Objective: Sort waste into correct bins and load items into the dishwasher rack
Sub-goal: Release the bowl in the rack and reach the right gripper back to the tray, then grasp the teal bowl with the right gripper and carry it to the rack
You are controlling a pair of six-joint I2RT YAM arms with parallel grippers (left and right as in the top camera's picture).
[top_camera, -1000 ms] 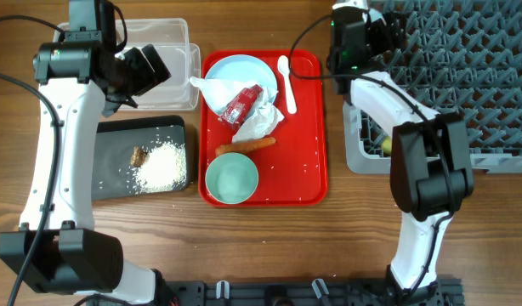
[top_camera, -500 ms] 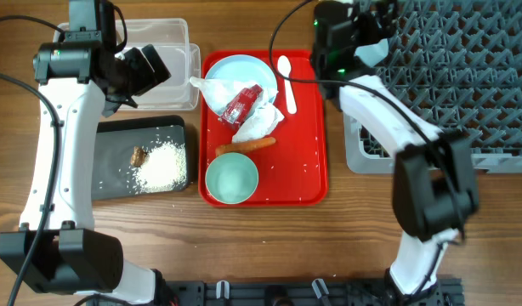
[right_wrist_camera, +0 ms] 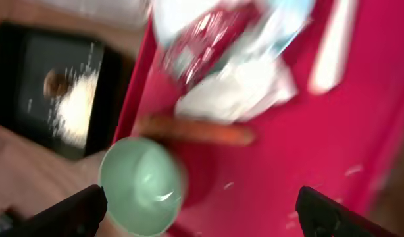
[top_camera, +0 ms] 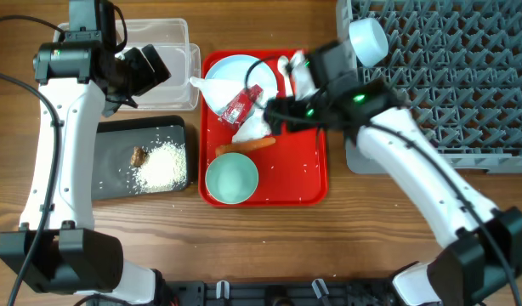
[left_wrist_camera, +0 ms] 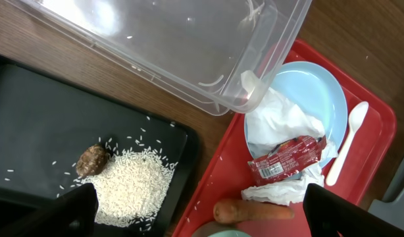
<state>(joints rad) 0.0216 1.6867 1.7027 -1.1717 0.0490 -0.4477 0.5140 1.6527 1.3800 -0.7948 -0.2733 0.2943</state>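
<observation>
On the red tray (top_camera: 308, 170) lie a pale-blue plate (top_camera: 231, 72), a red wrapper (top_camera: 242, 104), white tissue (top_camera: 259, 123), a carrot (top_camera: 244, 146), a mint bowl (top_camera: 231, 178) and a white spoon (top_camera: 284, 64). My right gripper (top_camera: 276, 110) hovers open and empty over the tissue; its blurred wrist view shows the bowl (right_wrist_camera: 139, 184) and carrot (right_wrist_camera: 195, 131) below. My left gripper (top_camera: 146, 72) is open and empty over the clear tub (top_camera: 159, 38). Rice (top_camera: 161, 166) and a brown scrap (top_camera: 140, 155) lie in the black tray (top_camera: 116, 136). A pale bowl (top_camera: 367, 38) sits in the grey rack (top_camera: 448, 76). The yellow cup is hidden.
The left wrist view shows the tub's corner (left_wrist_camera: 169, 39), plate (left_wrist_camera: 314, 85), wrapper (left_wrist_camera: 284, 158), spoon (left_wrist_camera: 347, 141), carrot (left_wrist_camera: 254, 212) and rice (left_wrist_camera: 133, 184). My right arm crosses the rack's front left corner. Bare wood table lies in front.
My right arm swung left from the rack to over the red tray. The pale bowl it carried now sits in the rack's corner. The left arm has not moved.
</observation>
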